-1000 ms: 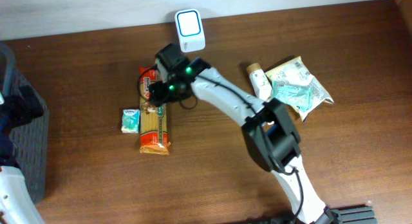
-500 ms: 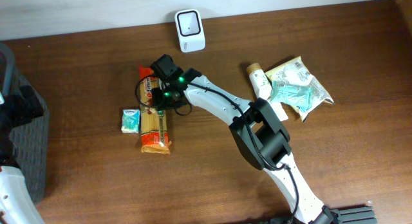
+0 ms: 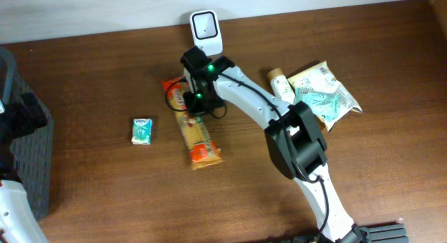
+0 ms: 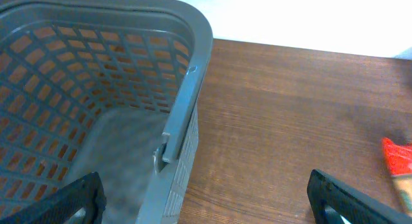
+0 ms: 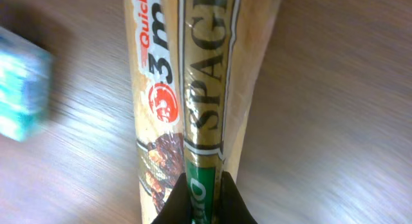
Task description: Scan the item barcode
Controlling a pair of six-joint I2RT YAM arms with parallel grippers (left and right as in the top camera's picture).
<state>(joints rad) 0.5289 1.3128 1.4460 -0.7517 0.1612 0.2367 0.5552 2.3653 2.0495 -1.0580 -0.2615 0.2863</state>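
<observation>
Right claw clamped on spaghetti pack seam; pack likely light, stiff, slippery film. Left claw apart.

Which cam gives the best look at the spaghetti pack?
Right wrist: the spaghetti pack fills the frame, label readable, right gripper pinching its seam. Overhead shows its whole length, small, top end under the gripper. Left wrist catches only a red tip at the edge.

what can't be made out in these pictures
- Spaghetti pack barcode: right wrist shows only front print; overhead too small.
- Small blue box label: blurred, cut by right wrist view's left edge.
- Right gripper fingertips: overhead, hidden under its wrist.
</observation>
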